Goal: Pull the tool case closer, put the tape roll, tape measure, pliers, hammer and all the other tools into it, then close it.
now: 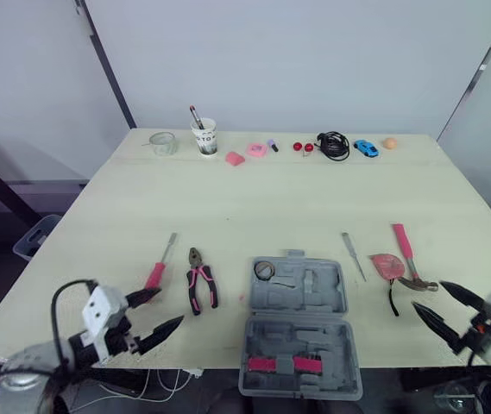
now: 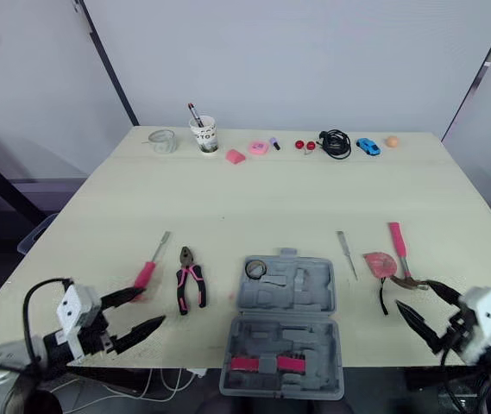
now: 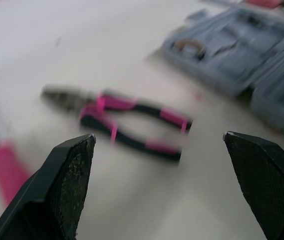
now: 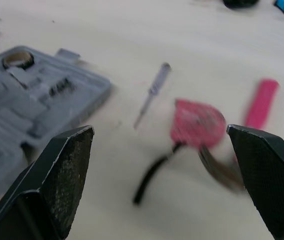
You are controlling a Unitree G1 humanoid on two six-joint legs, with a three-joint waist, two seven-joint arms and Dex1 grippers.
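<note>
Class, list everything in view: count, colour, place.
tool case: 1, grey, open, front
tape roll: 1, brown, in case
pliers: 1, pink-black, left of case
screwdriver: 1, pink, left of pliers
metal rod: 1, grey, right of case
tape measure: 1, pink, further right
hammer: 1, pink, beside it
jar: 1, clear, far edge
cup: 1, white, beside jar
pink pieces: 2, far edge
red balls: 2, far edge
cable: 1, black, far edge
toy car: 1, blue, beside cable
orange ball: 1, far edge
left tool: 1, black, open
right tool: 1, black, open

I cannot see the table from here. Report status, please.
Left pincer open, right pincer open, both empty. Case open, tape roll inside; pliers, hammer, tape measure outside. Nothing in the way.
</note>
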